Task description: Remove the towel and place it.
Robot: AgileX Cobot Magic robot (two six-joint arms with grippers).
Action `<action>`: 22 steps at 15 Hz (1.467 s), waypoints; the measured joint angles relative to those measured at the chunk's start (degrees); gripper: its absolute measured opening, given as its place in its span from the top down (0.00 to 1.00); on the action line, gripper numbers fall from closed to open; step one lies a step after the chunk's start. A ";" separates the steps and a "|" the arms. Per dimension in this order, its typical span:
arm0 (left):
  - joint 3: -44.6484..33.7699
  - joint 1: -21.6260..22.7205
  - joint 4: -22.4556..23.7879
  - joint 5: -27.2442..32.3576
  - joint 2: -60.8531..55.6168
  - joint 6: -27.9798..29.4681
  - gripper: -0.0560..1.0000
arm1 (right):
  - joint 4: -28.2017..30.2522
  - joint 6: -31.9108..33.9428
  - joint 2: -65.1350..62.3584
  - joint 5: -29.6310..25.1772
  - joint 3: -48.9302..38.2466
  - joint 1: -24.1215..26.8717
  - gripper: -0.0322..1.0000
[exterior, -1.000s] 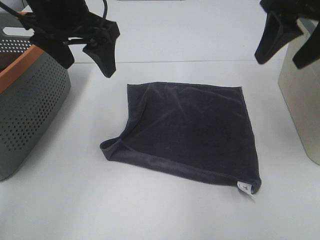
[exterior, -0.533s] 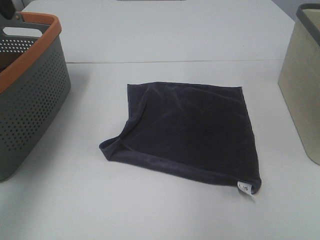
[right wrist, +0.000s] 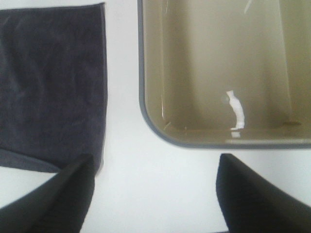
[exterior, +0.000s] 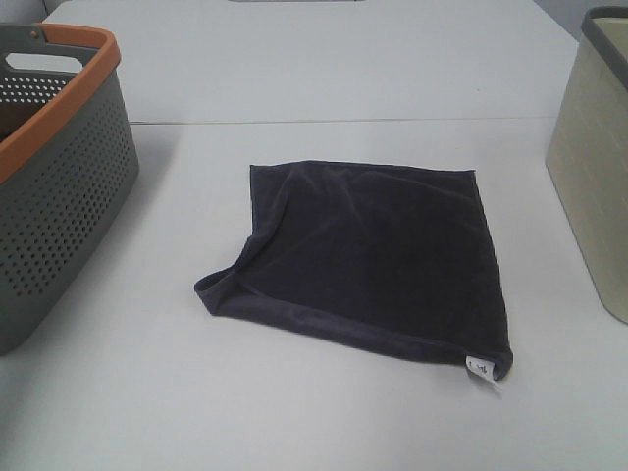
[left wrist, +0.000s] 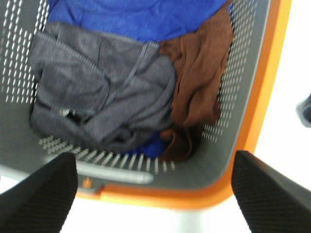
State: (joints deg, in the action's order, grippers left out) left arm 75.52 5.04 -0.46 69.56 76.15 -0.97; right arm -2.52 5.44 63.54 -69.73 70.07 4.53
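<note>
The dark navy-purple towel (exterior: 368,263) lies flat on the white table (exterior: 294,412) in the exterior high view, its near left corner folded up and a small white tag (exterior: 480,368) at its near right corner. No gripper shows in that view. The towel's edge also shows in the right wrist view (right wrist: 51,85). My left gripper (left wrist: 155,194) is open and empty, high over the grey basket (left wrist: 257,107). My right gripper (right wrist: 155,194) is open and empty above the beige bin (right wrist: 218,68) and the towel's edge.
A grey perforated basket with an orange rim (exterior: 59,167) stands at the table's left, holding grey (left wrist: 97,97), brown (left wrist: 201,77) and blue (left wrist: 141,17) cloths. A beige bin with a dark rim (exterior: 594,167) stands at the right, empty inside.
Both arms, seen at the top corners one second ago, have pulled up out of the exterior high view. The towel has not moved.
</note>
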 joint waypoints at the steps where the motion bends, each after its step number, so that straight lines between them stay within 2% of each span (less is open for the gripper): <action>1: -3.67 0.00 0.46 -0.57 -4.58 0.46 0.18 | 0.00 -0.23 -4.81 -0.06 -4.07 0.00 0.36; 3: -9.22 0.00 0.46 -2.29 -12.72 1.43 0.18 | -0.11 -0.29 -14.67 -0.11 -12.15 0.00 0.36; 8: -17.76 0.00 1.72 -3.72 -25.95 -0.11 0.18 | -1.15 -1.89 -35.24 -0.23 -22.35 0.00 0.36; 9: -20.51 0.00 2.41 -4.87 -28.65 -0.11 0.18 | -1.09 -2.81 -38.50 -0.23 -23.55 0.00 0.36; 10: -26.64 0.00 2.52 -9.00 -34.38 0.34 0.18 | -0.52 -6.99 -42.91 -0.23 -24.98 0.00 0.36; 13: -33.46 0.00 2.52 -12.26 -43.83 0.46 0.18 | -1.49 -9.17 -46.98 -0.23 -25.32 -1.49 0.36; 14: -36.04 0.00 2.92 -12.78 -47.33 0.52 0.18 | -1.55 -10.89 -48.93 -0.23 -25.44 -3.78 0.36; 18: -44.40 0.00 3.15 -12.83 -61.25 0.52 0.18 | -1.78 -11.34 -55.00 0.63 -29.51 -5.79 0.36; 22: -46.07 0.00 3.38 -12.09 -74.94 -0.34 0.18 | -1.89 -11.34 -62.91 5.56 -37.13 -5.79 0.36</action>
State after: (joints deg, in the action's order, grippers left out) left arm 29.45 5.04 2.92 57.47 1.20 -1.32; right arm -4.41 -5.90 0.63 -64.17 32.95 -1.26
